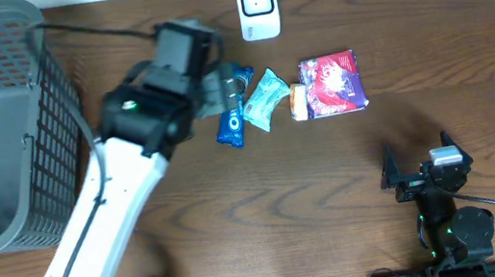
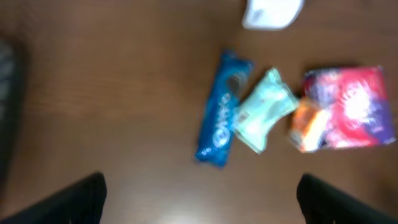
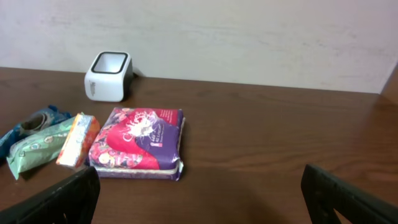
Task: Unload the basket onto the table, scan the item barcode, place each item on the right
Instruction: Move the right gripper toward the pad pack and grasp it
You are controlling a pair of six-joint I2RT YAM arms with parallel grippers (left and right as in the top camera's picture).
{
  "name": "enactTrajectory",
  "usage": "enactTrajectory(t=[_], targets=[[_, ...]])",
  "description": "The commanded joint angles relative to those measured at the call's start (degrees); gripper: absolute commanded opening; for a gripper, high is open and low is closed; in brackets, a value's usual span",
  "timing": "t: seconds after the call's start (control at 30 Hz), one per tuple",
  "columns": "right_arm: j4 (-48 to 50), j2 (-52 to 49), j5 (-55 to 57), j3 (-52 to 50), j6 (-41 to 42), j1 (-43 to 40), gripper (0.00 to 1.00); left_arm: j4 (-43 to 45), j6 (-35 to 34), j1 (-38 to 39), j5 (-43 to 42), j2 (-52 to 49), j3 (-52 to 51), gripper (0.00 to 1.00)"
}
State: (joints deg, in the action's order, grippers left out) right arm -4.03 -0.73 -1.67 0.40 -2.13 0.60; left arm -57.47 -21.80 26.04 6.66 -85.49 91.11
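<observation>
Currently, the left gripper (image 2: 199,202) and right gripper (image 3: 199,200) stand spread and empty; the blue packet (image 2: 222,109) lies apart from the barcode scanner (image 1: 257,6), so scanning appears pending.

Dark wood table (image 1: 468,49) (pale wall (image 3: 249,37) behind)

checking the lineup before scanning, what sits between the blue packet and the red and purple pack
A mint green packet, then a small orange packet beside the red and purple pack; clearest in the overhead view.
</observation>
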Motion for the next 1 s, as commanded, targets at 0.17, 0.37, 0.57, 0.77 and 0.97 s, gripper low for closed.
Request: enactTrajectory(t=[0.17,0.37,0.57,0.77,0.97], targets=[[-0.24,0.24,0.07,-0.09,-0.09,0.15,0.99,-13.03,-1.33,-4.22,0.5,2.67,0.26,0.98],[-0.24,0.24,0.04,-0.09,-0.09,0.13,0.99,-16.94,-6.86,-10.99,0.09,2.78,0.26,0.98],[0.11,0.24,0.07,-0.09,-0.09,0.15,0.99,-18.69,-6.99,-13.99,0.04,2.78,0.26,0.98],[4.76,0.24,-18.34,-0.09,8.59,0.24,0.99,-18.8,-7.02,-14.14,0.04,2.78,0.26,0.98],[8.41,0.24,-37.55,-0.09,18.49,0.24,0.99,-18.8,-7.02,-14.14,0.04,2.78,0.26,0.98]])
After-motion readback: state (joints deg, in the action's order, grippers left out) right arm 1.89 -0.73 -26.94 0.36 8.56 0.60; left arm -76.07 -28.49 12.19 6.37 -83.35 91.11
